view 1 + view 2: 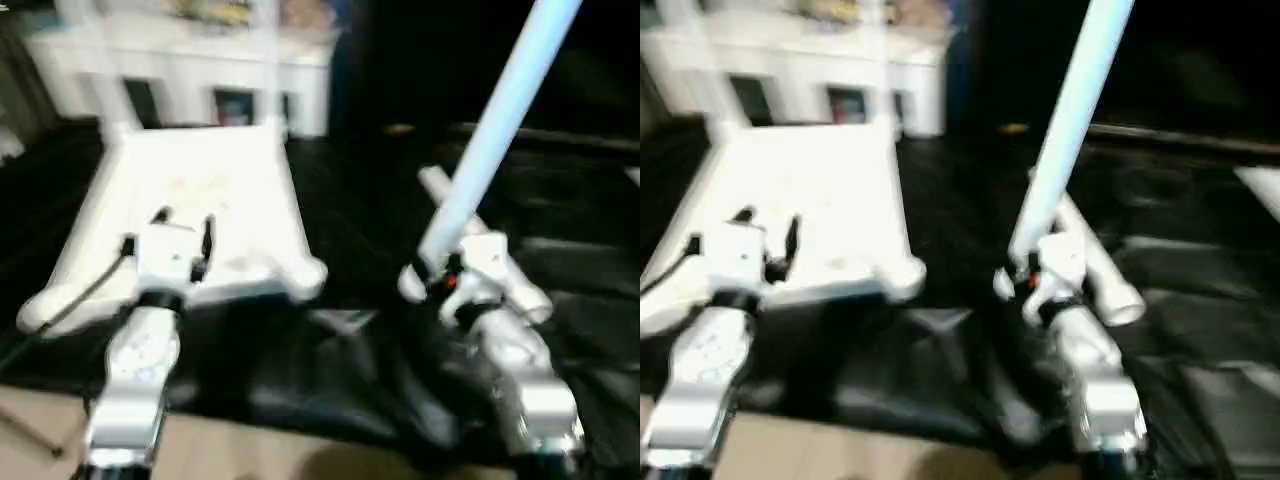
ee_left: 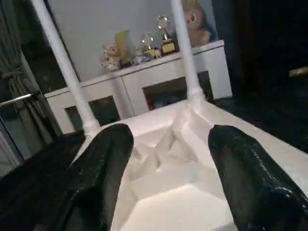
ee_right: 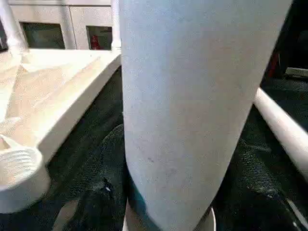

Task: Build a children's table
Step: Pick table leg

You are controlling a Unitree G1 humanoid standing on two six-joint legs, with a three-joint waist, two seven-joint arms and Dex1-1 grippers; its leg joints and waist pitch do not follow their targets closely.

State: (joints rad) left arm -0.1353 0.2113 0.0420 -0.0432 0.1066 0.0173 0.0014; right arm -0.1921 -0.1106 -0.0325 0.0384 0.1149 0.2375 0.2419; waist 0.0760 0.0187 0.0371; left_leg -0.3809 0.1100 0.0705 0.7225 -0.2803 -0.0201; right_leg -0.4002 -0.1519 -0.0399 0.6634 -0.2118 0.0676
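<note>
The tabletop (image 1: 200, 200) lies upside down on a black cover (image 1: 350, 380) in the left half of the head views, its ribbed underside up and a round corner socket (image 1: 305, 280) at its near right corner. Two legs (image 2: 62, 67) already stand upright in its two far corner sockets, in front of a white cabinet (image 2: 144, 86) with trophies and soft toys on top, at the upper left of the frame. The left gripper (image 1: 168, 232) hovers over the near edge of the tabletop at lower left, its two black fingers (image 2: 101, 163) spread apart with nothing between them. At right of centre, the right gripper (image 1: 440, 275) is clamped on the lower end of a third leg (image 1: 500, 120), which slants up towards the upper right corner of the frame. A fourth leg (image 1: 1095, 265) lies flat on the black cover just behind the right gripper.
</note>
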